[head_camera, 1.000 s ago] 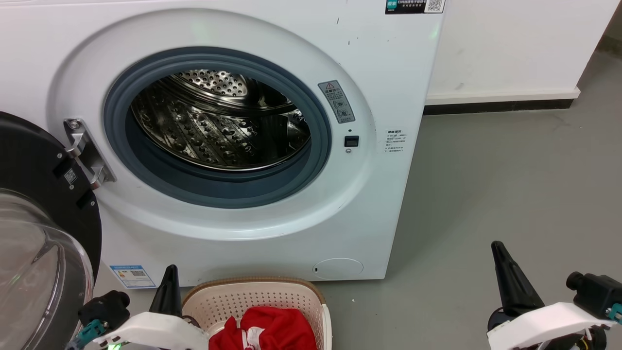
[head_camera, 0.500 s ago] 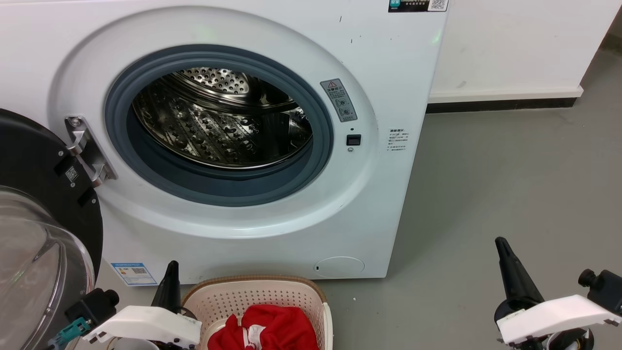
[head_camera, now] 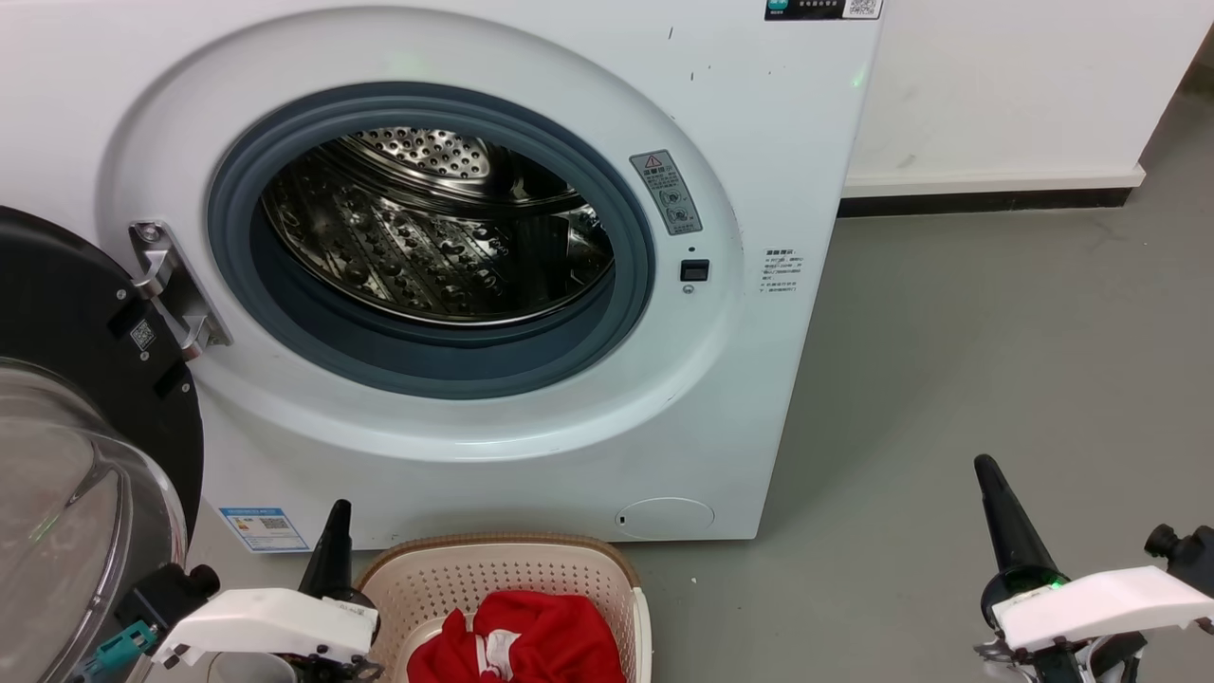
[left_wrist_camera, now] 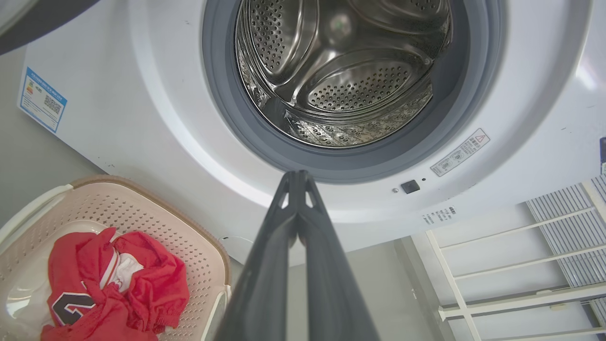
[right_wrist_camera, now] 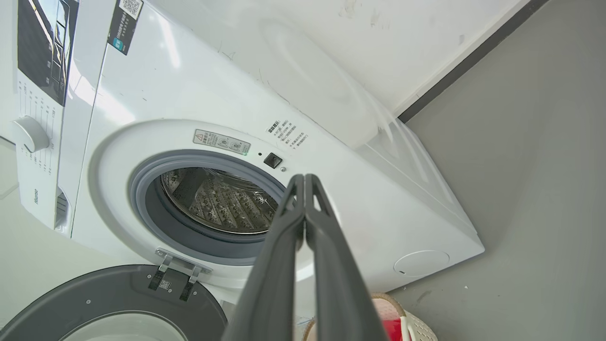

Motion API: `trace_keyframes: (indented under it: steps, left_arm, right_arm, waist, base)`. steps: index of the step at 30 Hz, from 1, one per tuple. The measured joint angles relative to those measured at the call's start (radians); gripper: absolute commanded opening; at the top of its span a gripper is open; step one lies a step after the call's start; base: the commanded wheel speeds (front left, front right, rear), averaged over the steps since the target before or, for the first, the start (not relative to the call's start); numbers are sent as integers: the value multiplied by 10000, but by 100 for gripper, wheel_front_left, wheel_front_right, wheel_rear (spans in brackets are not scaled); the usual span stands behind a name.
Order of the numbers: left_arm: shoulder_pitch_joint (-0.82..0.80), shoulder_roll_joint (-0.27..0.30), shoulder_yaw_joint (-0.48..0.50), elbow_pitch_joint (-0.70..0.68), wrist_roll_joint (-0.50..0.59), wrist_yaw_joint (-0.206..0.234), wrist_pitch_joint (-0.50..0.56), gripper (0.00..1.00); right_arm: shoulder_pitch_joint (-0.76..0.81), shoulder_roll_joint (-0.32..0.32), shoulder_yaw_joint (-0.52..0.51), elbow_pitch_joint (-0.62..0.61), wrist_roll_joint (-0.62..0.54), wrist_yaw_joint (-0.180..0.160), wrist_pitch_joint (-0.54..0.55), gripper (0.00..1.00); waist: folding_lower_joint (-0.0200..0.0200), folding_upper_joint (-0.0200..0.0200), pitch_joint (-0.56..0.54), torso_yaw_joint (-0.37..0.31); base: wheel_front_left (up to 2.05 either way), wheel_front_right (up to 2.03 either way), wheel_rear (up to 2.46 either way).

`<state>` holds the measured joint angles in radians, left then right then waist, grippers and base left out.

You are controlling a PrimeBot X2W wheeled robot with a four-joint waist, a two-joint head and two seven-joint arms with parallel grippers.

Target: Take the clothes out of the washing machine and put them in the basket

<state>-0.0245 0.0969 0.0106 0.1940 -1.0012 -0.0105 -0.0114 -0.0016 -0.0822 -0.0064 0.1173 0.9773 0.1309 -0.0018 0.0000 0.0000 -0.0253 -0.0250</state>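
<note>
At the bottom left of my head view the left claw points up the frame. Its two dark fingers are pressed together on nothing, and the white wrist housing lies level below it. The right claw stands at the bottom right, well apart from everything else and leaning a little to the left. Its fingers are also flat against each other and empty, and a green light glows at its base.

Just beside my left claw, at the bottom centre, sits the basket, cream with a brown rim. The red clothes lie bunched inside it with a white patch showing. The basket rests on the grey floor, close in front of the washing machine. The machine's door hangs wide open at the left edge, showing its black frame and glass bowl. Through the grey-rimmed porthole I see the perforated steel drum shining. At the upper right a white wall meets the floor along a dark skirting strip.
</note>
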Motion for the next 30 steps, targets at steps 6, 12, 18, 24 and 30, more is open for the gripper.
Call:
trace_keyframes:
  steps: [6,12,18,24,30]
  left_arm:
    - [-78,-52,104,54,-669,-146,132,0]
    - [-171,-104,224,100,-1298,-251,265,0]
    - [-242,-144,320,155,-1893,-362,368,0]
    - [-310,-184,414,209,-2460,-489,504,0]
    - [-373,-217,516,245,-3001,-594,619,0]
  right_arm:
    - [-118,-8,-56,132,752,0,69,0]
    - [-187,-13,-113,268,1455,0,127,0]
    - [-272,-17,-167,391,2115,0,217,0]
    - [-394,-17,-222,502,2738,0,293,0]
    - [-466,-15,-286,616,3323,0,378,0]
  waist:
    - [1,0,24,21]
    - [0,0,48,42]
    - [0,0,72,63]
    - [0,0,96,84]
    - [0,0,120,105]
  base:
    - [0,0,0]
    - [0,0,0]
    - [0,0,0]
    - [0,0,0]
    - [0,0,0]
